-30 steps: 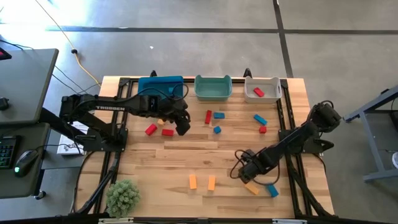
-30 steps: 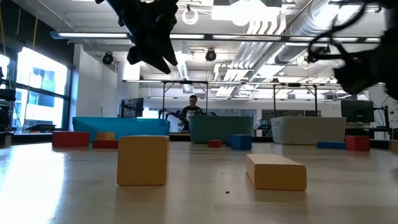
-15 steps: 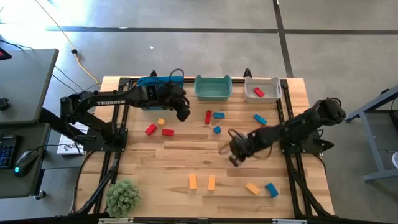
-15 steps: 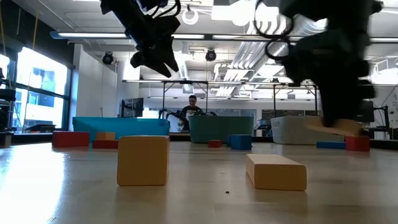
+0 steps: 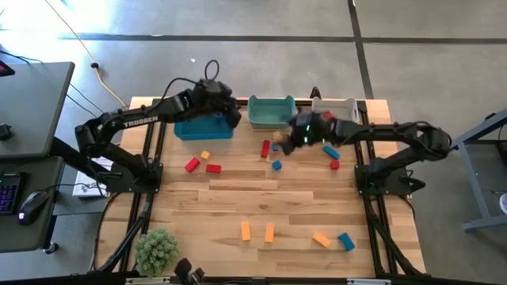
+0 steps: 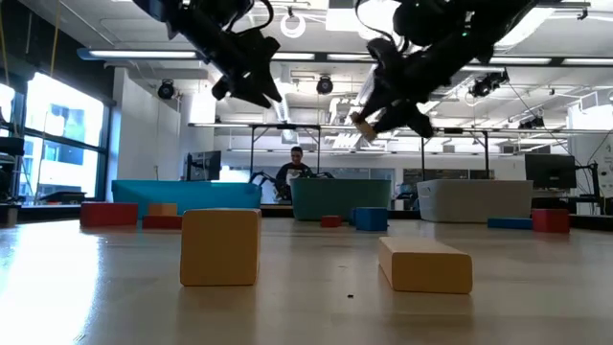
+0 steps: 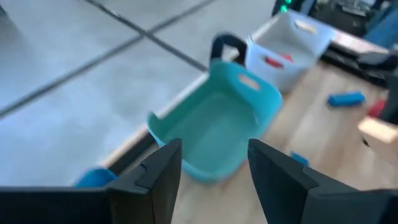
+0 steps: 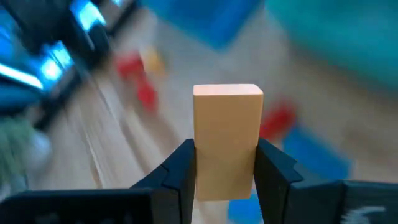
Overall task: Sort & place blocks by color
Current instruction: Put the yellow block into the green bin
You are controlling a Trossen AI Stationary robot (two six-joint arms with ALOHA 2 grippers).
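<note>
My right gripper (image 5: 287,142) hangs in the air near the teal bin (image 5: 272,112), shut on an orange bar block (image 8: 227,138), which also shows in the low view as a small block high up in the gripper. My left gripper (image 7: 214,168) is open and empty, above the right end of the blue bin (image 5: 203,125). Red blocks (image 5: 192,165), blue blocks (image 5: 279,146) and orange blocks (image 5: 245,231) lie flat on the table. The white bin (image 7: 283,43) holds one red block (image 7: 277,60). My right gripper pinches the orange bar between its two fingers, one on each long side (image 8: 200,155). The fingers lie along the bar, whose free end (image 8: 227,92) sticks out past the fingertips. The bar is lifted clear of the table.
Three bins stand in a row along the table's far edge. An orange block (image 5: 321,239) and a blue one (image 5: 346,241) lie near the right near corner, and a small orange cube (image 5: 205,155) lies by the red ones. A green plant (image 5: 157,250) sits at the near left corner.
My right gripper has risen from the table's near right part with the orange bar and swung toward the far edge, ending near the teal bin. My left gripper has moved from above the red blocks toward the far edge, to the blue bin's right end.
</note>
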